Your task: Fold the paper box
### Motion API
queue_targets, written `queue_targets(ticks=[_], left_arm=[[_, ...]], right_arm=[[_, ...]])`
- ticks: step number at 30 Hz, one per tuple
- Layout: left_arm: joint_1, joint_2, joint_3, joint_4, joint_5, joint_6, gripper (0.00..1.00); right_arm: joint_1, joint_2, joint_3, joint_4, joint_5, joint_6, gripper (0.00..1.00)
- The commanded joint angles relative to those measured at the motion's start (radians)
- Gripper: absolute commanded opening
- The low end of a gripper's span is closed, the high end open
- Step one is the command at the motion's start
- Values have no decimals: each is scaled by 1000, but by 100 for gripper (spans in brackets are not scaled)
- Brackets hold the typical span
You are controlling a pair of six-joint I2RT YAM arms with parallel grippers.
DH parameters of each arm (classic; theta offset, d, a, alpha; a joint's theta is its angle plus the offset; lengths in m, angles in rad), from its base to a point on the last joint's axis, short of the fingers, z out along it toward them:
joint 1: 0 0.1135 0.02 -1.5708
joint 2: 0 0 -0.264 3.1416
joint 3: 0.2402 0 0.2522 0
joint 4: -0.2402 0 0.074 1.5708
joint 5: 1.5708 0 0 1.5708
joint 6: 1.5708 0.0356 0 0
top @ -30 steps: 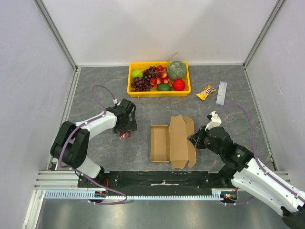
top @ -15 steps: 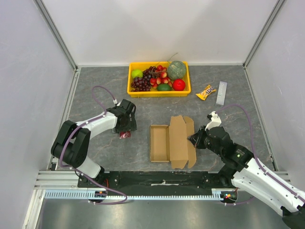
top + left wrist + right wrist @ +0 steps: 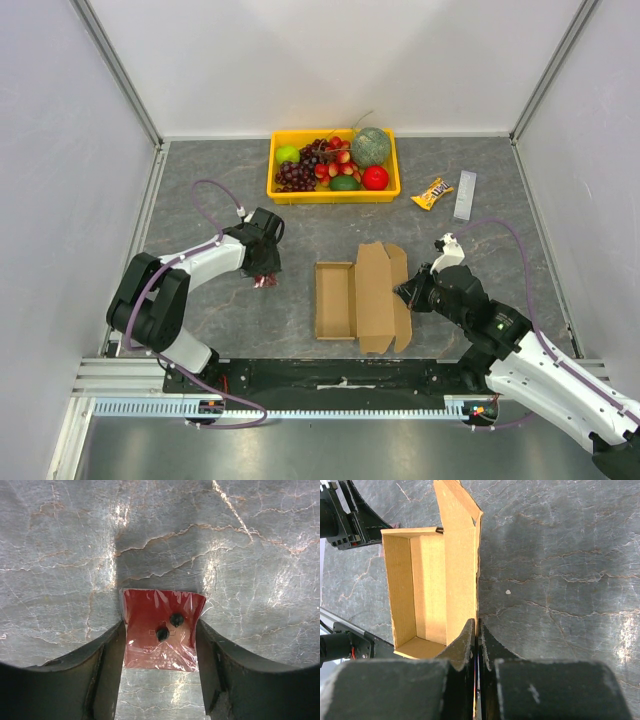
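Roughly halfway, I'd say. The paper box (image 3: 372,295) lies on the table (image 3: 200,190) in the lower centre of the overhead frame, between the two arms. Its left part is formed into an open trough with its walls standing. The wide lid panel to the right of the trough is not closed, and its end flaps hang loose.

My right gripper (image 3: 476,630) has its fingers pressed together on the outer edge of that lid panel, at the right side of the box. The wrist view shows the cardboard edge running straight into the slit between them.

My left gripper (image 3: 160,650) is well apart from the box, over at the left of the overhead frame. It is down over a small dark-red packet (image 3: 161,627). The jaws stand apart with the packet between them and a finger at each side edge. I cannot tell whether they pinch it or only bracket it.

What remains, as I judge it, is swinging the lid over the trough and tucking the flaps in.
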Motion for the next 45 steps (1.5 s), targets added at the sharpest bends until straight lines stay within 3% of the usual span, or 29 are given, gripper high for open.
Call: queue_targets(ticks=[1,10,25,36,41,45], left_arm=[[3,30,-48,31,63,-3,59],[3,-26,-26,21,96,6,52],[3,-216,103,-111,117,24,50],[-11,-322,190,-168,217,21,49],[-140,-368,244,-197,201,-29,49],[-319,-343,285,-196,159,-98,49]], right_arm=[[3,-6,34,6,14,-8,6],[3,-7,31,6,11,-7,6],[1,-10,24,6,10,-2,6],[3,-4,18,9,7,1,6],[3,7,18,19,4,4,6],[3,16,14,29,-1,6,6]])
